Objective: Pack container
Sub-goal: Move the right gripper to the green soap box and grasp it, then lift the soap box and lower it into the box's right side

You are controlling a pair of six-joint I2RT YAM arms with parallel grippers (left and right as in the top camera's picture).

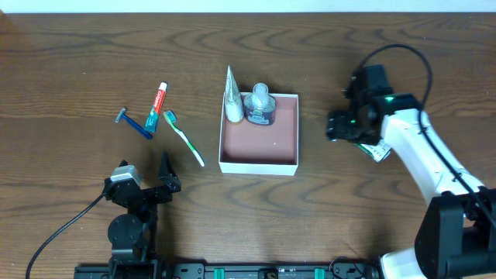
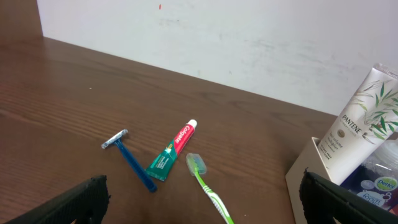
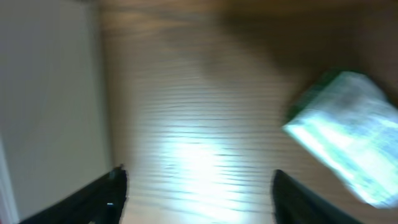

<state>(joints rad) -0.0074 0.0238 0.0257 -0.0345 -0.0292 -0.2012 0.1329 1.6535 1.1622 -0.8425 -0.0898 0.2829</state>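
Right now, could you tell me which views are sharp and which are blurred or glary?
Overhead: sharp and evenly lit. Left wrist: sharp, with the toothpaste label readable. Right wrist: heavily blurred, with bright glare on the table and the green-and-white packet smeared.

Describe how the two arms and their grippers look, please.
The left arm is all black, with a grey block at its wrist and a black cable trailing off. The right arm has white links, black joints, a looping black cable and a small green light. The left gripper and the right gripper have flat black fingers.
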